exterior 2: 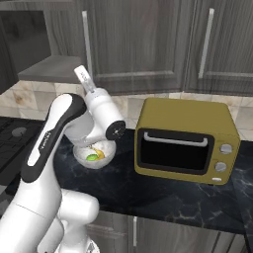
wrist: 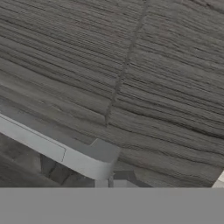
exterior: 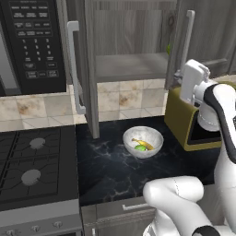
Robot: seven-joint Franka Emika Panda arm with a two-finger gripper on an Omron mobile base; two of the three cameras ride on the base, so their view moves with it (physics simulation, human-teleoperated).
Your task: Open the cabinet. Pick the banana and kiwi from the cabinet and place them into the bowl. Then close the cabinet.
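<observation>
— Fruit status? Banana (exterior: 143, 144) and kiwi (exterior: 139, 148) are lying in the bowl (exterior: 156, 134).
— I'm pressing the gripper (exterior: 177, 79), fingers together, against the cabinet (exterior: 182, 37) door; I'm worrying it's slipping past the handle.

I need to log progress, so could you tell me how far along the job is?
Done: banana and kiwi lie in the bowl. In hand: the gripper, jaws shut, is at the right door of the open cabinet. Left: closing both doors.
</observation>
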